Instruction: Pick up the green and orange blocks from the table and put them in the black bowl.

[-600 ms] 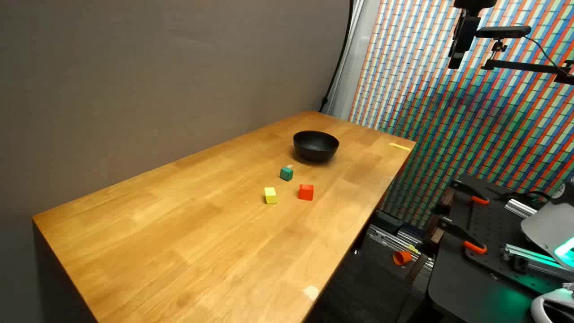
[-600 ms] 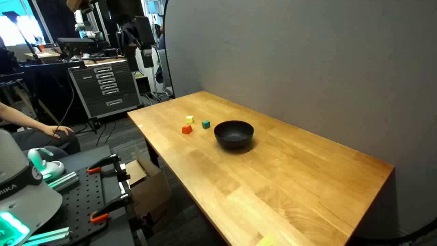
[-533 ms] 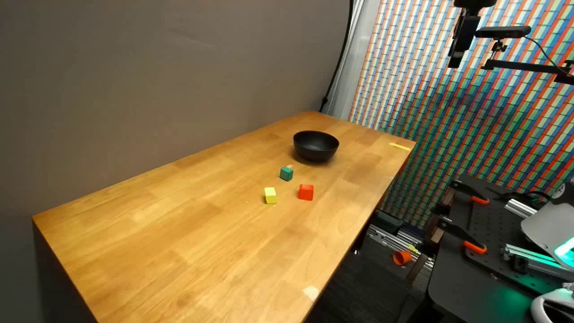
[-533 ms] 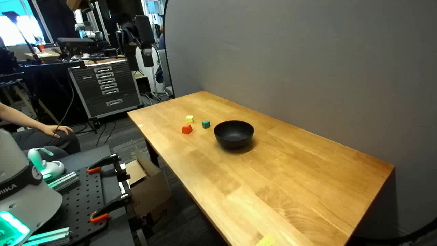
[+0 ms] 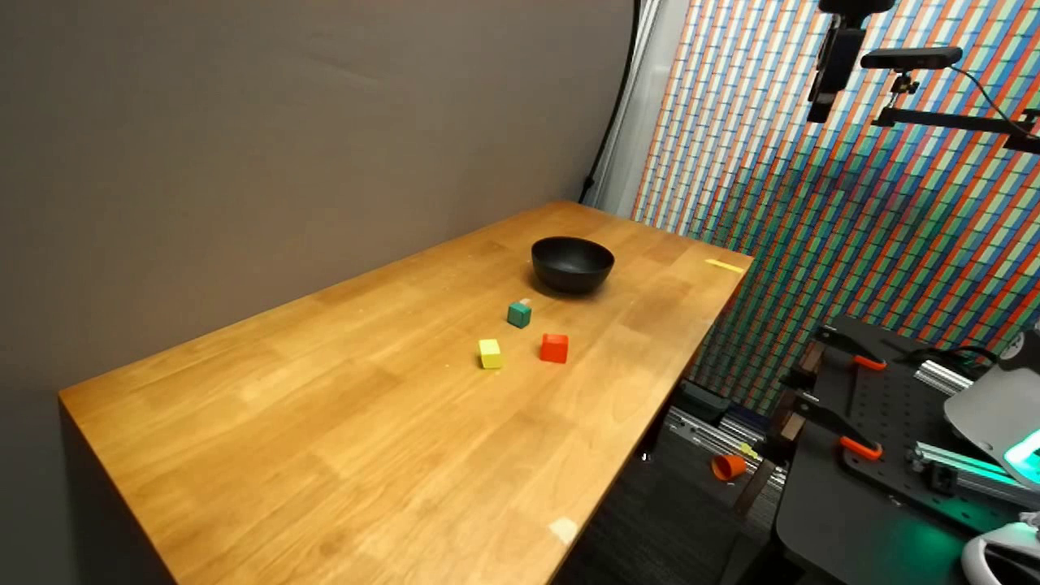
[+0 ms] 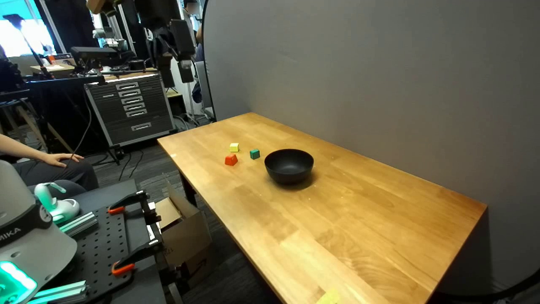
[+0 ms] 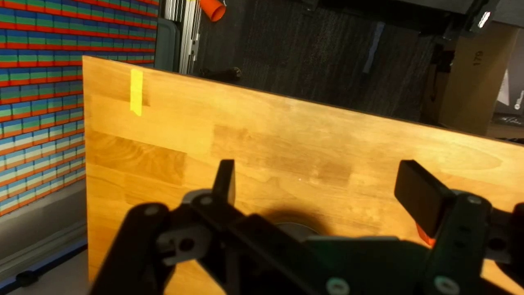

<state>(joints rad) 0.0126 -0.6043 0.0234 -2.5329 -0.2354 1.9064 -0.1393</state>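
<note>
"Where was the green cube?" Mara asked.

"On the wood-grain table," said Ben. "In an exterior view, with twelve at the top, the black bowl stood upright between one and two o'clock from the cube, near but apart."

"And the orange-red cube?"

"On the tabletop too, between four and five o'clock from the green cube. A yellow cube lay toward seven o'clock from it, and all three sat apart, outside the bowl."

"How did the Robotiq gripper stand?"

"High above the tabletop, its jaws spread wide in the wrist view. The bowl showed there only in part, near five o'clock from that view's centre, mostly hidden by the gripper."

"Farther out?"

"In an exterior view, a dark drawer cabinet stood at ten o'clock from the table, and a cardboard box between eight and nine, near the table's edge."
</note>
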